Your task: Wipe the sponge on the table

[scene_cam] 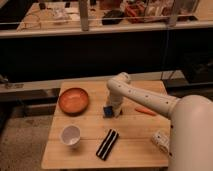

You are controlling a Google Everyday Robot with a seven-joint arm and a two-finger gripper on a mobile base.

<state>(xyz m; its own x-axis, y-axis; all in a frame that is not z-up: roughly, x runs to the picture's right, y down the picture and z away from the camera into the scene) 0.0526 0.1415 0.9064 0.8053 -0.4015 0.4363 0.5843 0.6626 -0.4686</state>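
Note:
The small blue sponge rests on the light plank table, near its middle. My gripper comes down onto the sponge from the white arm that reaches in from the right. The sponge shows at the gripper's left side, touching the tabletop. The gripper's body hides most of the contact.
An orange bowl sits left of the sponge. A white cup stands at the front left, and a black bar with pale stripes lies at the front. An orange carrot-like piece and a white printed bottle lie to the right. A cluttered workbench runs behind.

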